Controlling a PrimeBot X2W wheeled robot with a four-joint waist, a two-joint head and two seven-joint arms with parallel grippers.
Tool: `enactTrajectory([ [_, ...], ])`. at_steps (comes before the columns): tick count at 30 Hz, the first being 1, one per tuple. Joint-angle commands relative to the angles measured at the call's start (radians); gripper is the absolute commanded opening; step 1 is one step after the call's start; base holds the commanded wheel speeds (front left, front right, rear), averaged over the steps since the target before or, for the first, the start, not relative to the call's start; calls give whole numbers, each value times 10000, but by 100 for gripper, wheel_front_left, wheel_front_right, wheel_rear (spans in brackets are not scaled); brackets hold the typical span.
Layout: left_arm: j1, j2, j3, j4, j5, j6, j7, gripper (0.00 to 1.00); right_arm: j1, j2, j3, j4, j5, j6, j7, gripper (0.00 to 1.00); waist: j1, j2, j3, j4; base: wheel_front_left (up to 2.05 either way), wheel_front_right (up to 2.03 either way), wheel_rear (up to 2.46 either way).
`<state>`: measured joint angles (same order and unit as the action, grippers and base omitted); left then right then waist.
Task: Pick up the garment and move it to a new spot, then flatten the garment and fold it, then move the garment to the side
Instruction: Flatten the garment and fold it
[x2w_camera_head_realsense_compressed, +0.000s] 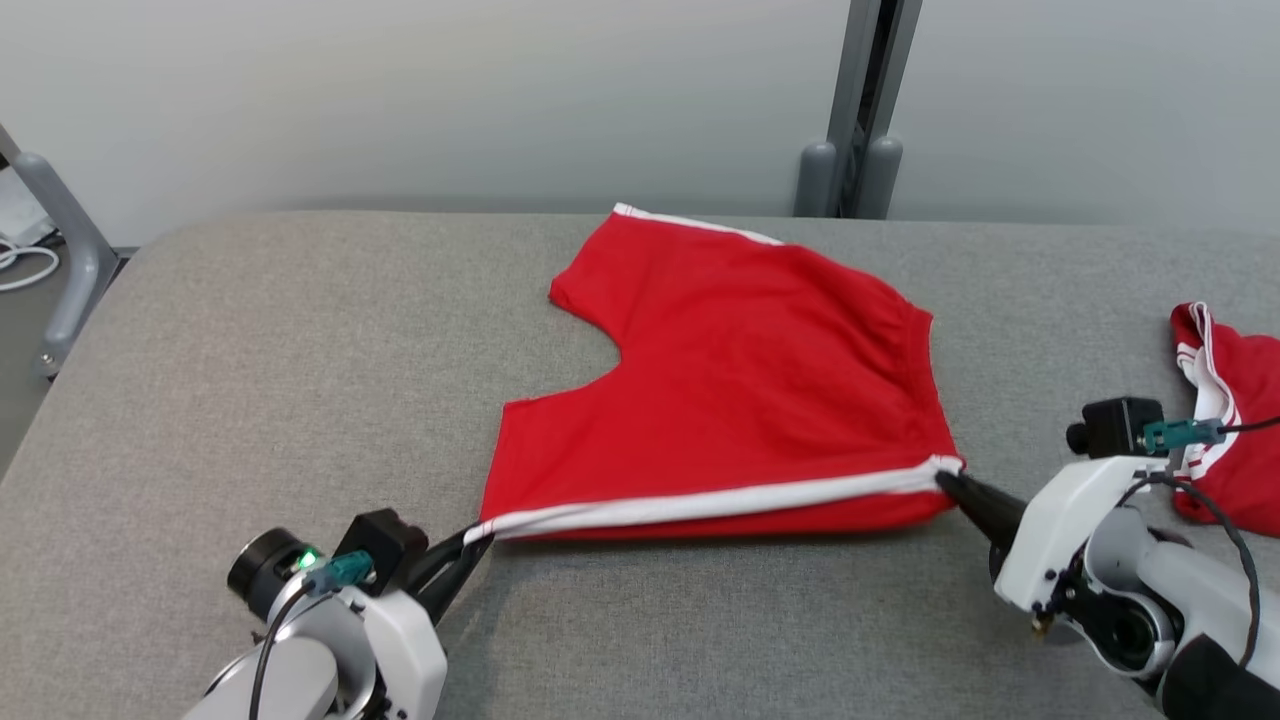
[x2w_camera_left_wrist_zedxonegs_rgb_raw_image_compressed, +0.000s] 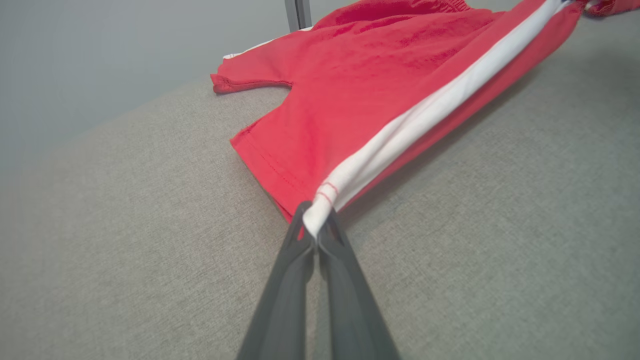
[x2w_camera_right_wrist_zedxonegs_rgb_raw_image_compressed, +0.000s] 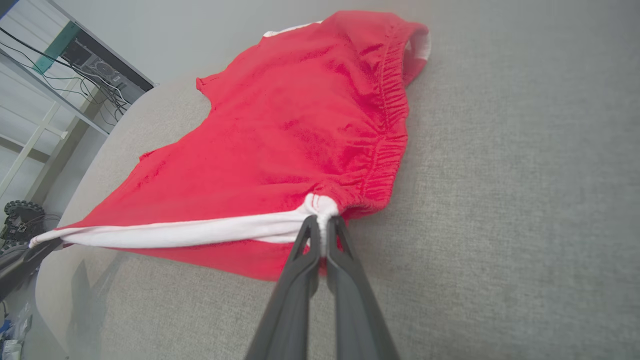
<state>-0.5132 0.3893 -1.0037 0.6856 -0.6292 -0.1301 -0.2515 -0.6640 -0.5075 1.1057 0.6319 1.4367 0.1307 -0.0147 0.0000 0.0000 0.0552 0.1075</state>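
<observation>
Item: red shorts (x2w_camera_head_realsense_compressed: 740, 390), spread on grey table (x2w_camera_head_realsense_compressed: 250, 350), lying beyond both sets of fingertips. White stripe (x2w_camera_head_realsense_compressed: 700, 505) stretches fingertip to fingertip, long axis left to right. Left gripper (x2w_camera_head_realsense_compressed: 478, 537) is pinched closed on the hem end, right gripper (x2w_camera_head_realsense_compressed: 947, 480) on the waistband end. Both arms are equally near.

Red white-striped shorts (x2w_camera_head_realsense_compressed: 740, 380), spread flat, near edge raised

Left claw (x2w_camera_head_realsense_compressed: 482, 537) and right claw (x2w_camera_head_realsense_compressed: 943, 479) are dark, slim, white-wristed.

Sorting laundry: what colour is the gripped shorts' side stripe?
White stripe on red fabric shorts; left wrist view.
</observation>
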Motion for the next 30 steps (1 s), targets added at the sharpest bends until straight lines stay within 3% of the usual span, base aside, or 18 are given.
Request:
enactTrajectory([
  [1,202,148,-44,-43,-144,-1,20,0,231,-124,39,-47,140,2,178,0,0,0,-125,-10,0,0,0],
  [15,1787,1025,-223,-1479,-821,104,113,0,1392,-1418,494,-1810,1332,2,2036,0,0,0,-780,-134,0,0,0],
  [30,2578,2239,-3,-3822,-1090,791,298,0,2046,-2126,434,-3158,1872,2,2198,0,0,0,-686,-304,0,0,0],
])
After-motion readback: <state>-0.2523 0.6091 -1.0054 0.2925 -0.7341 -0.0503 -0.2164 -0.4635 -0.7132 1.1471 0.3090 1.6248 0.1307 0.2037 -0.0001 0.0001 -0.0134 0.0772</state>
